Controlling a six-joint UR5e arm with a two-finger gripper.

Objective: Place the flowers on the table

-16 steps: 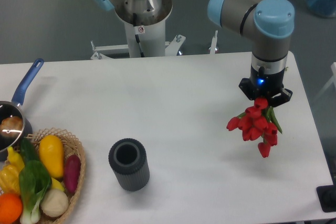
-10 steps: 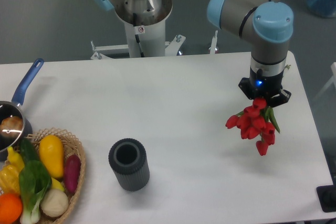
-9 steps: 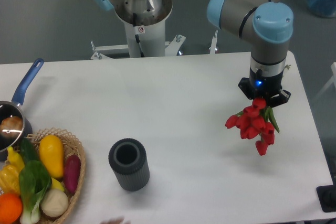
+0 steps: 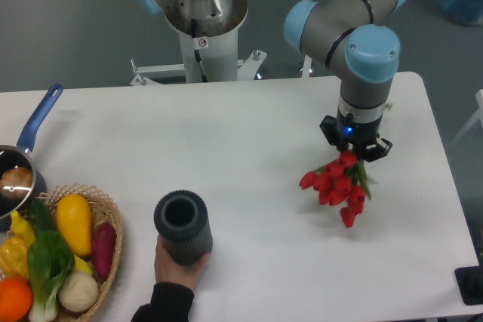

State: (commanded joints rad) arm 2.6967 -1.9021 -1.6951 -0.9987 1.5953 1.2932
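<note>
A bunch of red tulips (image 4: 333, 186) with green leaves hangs head-down from my gripper (image 4: 353, 148). The gripper is shut on the stems and holds the bunch above the right half of the white table (image 4: 249, 133). The flower heads hang low over the table; I cannot tell whether they touch it. The fingertips are hidden behind the wrist and the blooms.
A dark ribbed cylindrical vase (image 4: 183, 226) stands front centre, gripped from below by a person's hand (image 4: 175, 277). A wicker basket of vegetables (image 4: 56, 254) sits at the front left. A blue-handled pot (image 4: 19, 167) stands at the left edge.
My gripper has moved left and slightly toward the front with the tulips. A person's hand has come in from the front edge and taken hold of the vase, shifting it slightly.
</note>
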